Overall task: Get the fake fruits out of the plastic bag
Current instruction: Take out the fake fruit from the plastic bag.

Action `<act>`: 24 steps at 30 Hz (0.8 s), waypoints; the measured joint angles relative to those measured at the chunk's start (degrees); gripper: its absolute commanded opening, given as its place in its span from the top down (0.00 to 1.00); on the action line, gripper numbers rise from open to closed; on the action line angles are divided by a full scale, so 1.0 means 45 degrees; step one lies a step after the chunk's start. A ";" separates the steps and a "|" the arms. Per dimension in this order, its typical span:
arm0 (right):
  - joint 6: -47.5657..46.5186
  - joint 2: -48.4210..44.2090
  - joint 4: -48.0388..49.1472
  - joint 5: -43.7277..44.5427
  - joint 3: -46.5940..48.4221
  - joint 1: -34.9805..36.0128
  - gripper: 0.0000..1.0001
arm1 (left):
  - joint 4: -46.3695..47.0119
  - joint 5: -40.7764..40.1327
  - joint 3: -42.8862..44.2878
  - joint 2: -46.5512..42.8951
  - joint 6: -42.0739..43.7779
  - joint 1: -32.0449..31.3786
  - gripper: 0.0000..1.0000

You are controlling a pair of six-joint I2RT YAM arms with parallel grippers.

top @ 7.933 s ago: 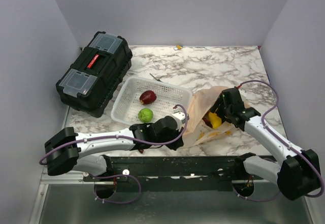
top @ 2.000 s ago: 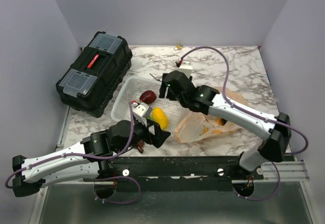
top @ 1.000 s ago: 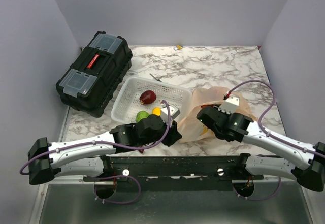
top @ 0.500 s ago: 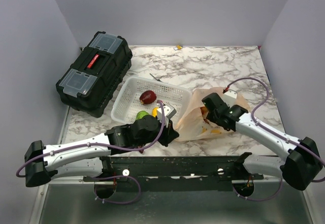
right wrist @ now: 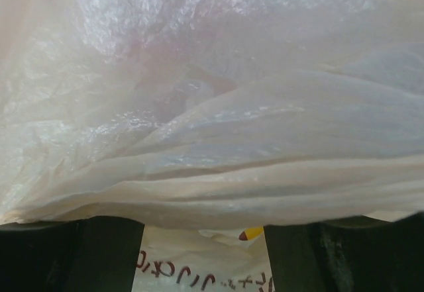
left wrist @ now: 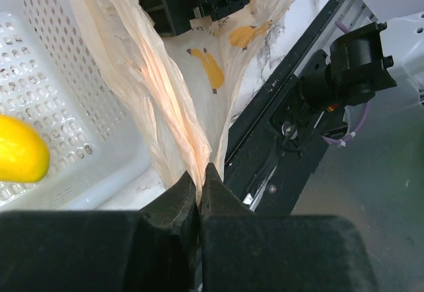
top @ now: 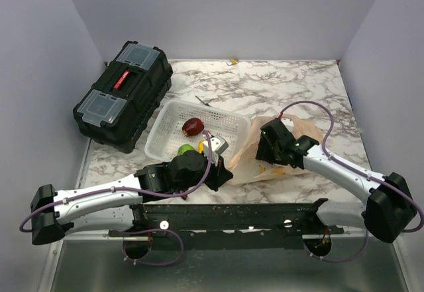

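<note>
The peach plastic bag lies on the marble right of the white basket. My left gripper is shut on the bag's near-left edge; in the left wrist view the film is pinched between the closed jaws of the gripper. My right gripper is at the bag's mouth, its tips hidden by film. In the right wrist view the gripper is open, with bag film draped across it. A red fruit, a green fruit and a yellow fruit lie in the basket.
A black toolbox stands at the back left. A thin metal object lies behind the basket. The black front rail runs along the near table edge. The yellow fruit and basket wall show in the left wrist view.
My right gripper went from over the basket back to the bag and has pushed left into its mouth. A yellow fruit now lies in the basket. My left gripper keeps hold of the bag.
</note>
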 measured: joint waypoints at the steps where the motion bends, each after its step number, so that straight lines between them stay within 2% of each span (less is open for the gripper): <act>1: -0.0053 0.0083 -0.0019 -0.0126 0.0000 -0.0010 0.26 | 0.0000 0.0000 0.0000 0.0000 0.0000 0.0000 1.00; 11: -0.0495 0.1175 0.0301 -0.1287 -0.0068 -0.0019 0.20 | 0.0000 0.0044 0.0000 0.0005 0.0000 0.0000 1.00; 24: -0.0471 0.2200 0.1734 -0.0831 -0.0311 -0.0049 0.17 | -0.0005 0.0092 0.0000 0.0053 -0.0010 0.0000 1.00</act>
